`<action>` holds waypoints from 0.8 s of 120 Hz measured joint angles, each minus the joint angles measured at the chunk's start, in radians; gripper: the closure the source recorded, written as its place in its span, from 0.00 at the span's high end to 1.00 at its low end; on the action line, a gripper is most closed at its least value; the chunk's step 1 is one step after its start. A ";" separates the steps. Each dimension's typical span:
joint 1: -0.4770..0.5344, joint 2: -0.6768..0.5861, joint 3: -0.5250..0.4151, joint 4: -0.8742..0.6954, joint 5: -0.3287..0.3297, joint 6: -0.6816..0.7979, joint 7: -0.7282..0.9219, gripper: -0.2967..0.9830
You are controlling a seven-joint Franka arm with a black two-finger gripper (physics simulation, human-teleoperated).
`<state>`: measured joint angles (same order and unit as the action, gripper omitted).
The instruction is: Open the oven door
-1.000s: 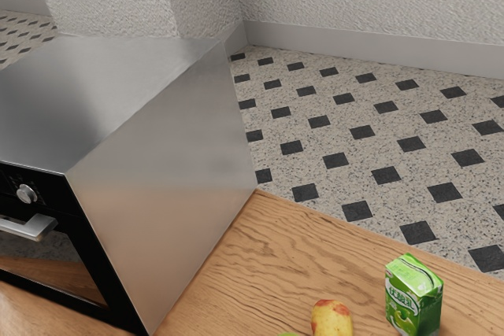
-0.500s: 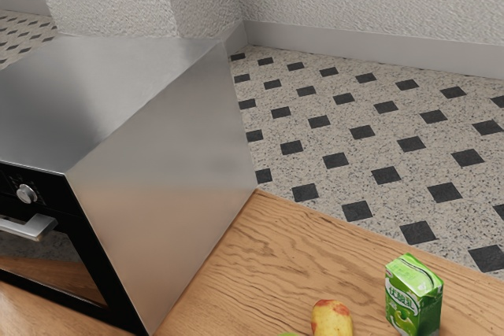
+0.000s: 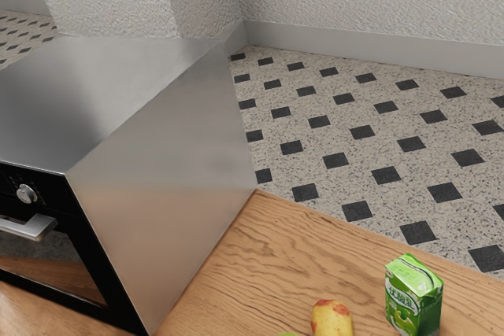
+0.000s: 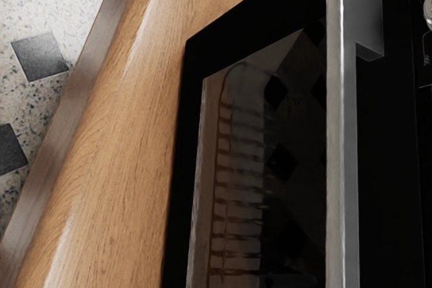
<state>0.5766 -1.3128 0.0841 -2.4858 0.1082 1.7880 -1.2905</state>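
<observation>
Wrist view: oven door (image 4: pixel 297 200) and handle (image 4: pixel 342 139) before the jaws, spread or closed unclear.

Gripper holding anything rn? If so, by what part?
Can't tell if anything is held. The oven handle runs on out of the wrist view, so a hold farther along it can be neither confirmed nor ruled out.

A brushed-steel oven (image 3: pixel 161 186) stands at the exterior view's left on a wood-grain table (image 3: pixel 244 261); its black front bears a silver knob (image 3: pixel 27 193) above a bar handle (image 3: pixel 28 229), the door (image 3: pixel 98 289) shut; toward the right, a green drink carton (image 3: pixel 414 297) stands upright near a red-and-yellow fruit (image 3: pixel 331 319); speckled floor (image 3: pixel 339 131) with dark diamonds lies beyond.
</observation>
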 joint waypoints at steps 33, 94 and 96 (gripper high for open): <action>-0.022 0.037 -0.003 -0.004 -0.013 0.038 0.085 0.77; -0.032 0.102 -0.003 -0.019 -0.015 0.121 0.169 0.77; -0.033 0.102 -0.003 -0.021 -0.015 0.123 0.171 0.77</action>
<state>0.5434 -1.2105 0.0814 -2.5070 0.0936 1.9107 -1.1197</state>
